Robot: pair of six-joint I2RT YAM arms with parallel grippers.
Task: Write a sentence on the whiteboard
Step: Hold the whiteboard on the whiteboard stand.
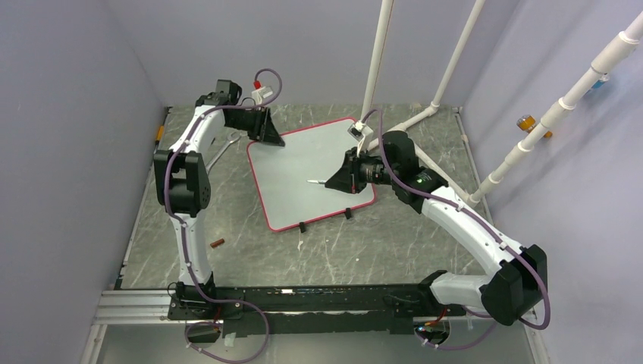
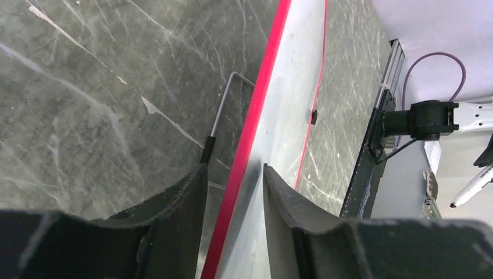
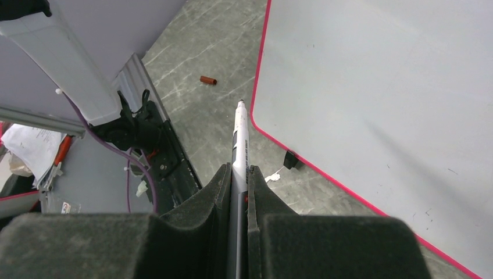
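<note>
Red-framed grey-white whiteboard [image 1: 303, 178] blank, no words yet; left claw [image 1: 271, 136] closes on its edge; right claw [image 1: 334, 180] grips white marker [image 1: 315, 182].

whiteboard [image 1: 311, 171] mid-table [image 1: 364, 250] | L gripper [image 1: 274, 140] astride its far-L corner | R gripper [image 1: 328, 183] w/ marker [image 1: 314, 181] over its R half | cap [image 1: 217, 243] on table, near-L of whiteboard

Even diffuse light (soft shadows), frames sharp.
</note>
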